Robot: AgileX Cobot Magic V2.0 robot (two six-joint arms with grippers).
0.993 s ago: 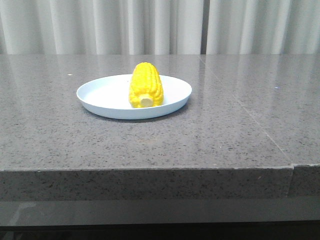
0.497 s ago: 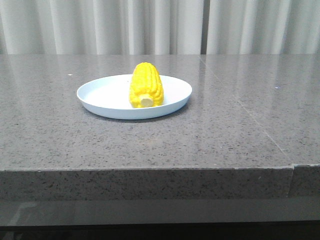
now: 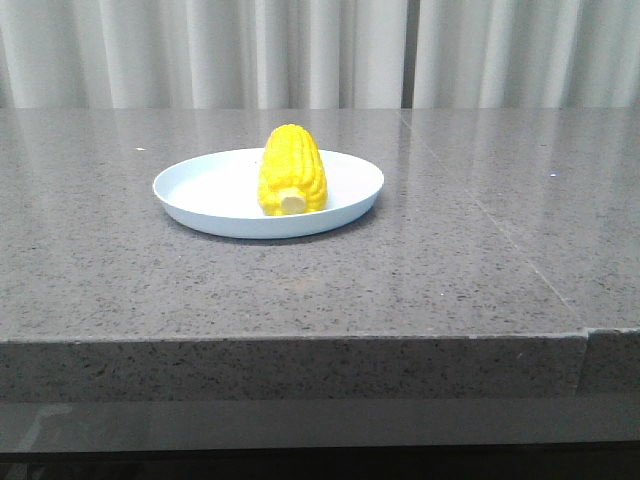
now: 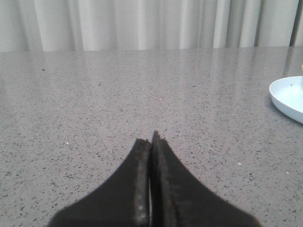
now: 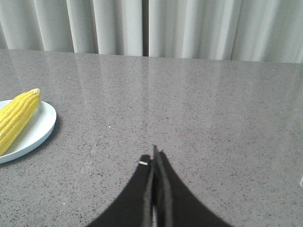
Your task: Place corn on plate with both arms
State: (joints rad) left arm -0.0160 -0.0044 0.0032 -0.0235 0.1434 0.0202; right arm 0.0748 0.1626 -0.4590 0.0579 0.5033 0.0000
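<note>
Both end effectors are sitting closed and empty: your left end effector (image 4: 151, 142) is showing its fingers pressed together over bare surface, and your right end effector (image 5: 154, 158) is doing the same, its tips meeting with nothing between them. Neither one is appearing in the front view.

You are looking at a task that seems finished. In the front view the corn (image 3: 291, 170) is lying on the plate (image 3: 200, 190), right of the plate's centre, its pale stub end pointing toward 6 o'clock and its tapered tip toward 12. The plate is resting on the surface (image 3: 450, 270), well apart from both end effectors.

Judging from this, you are needing no further grasp; the sensible next move is parking the arms clear.

The corn is glossy yellow, ribbed with kernel rows, rounded and liable to roll. The plate is smooth pale blue plastic, shallow, with a low rim. The surface is speckled grey stone, polished and reflecting.
</note>
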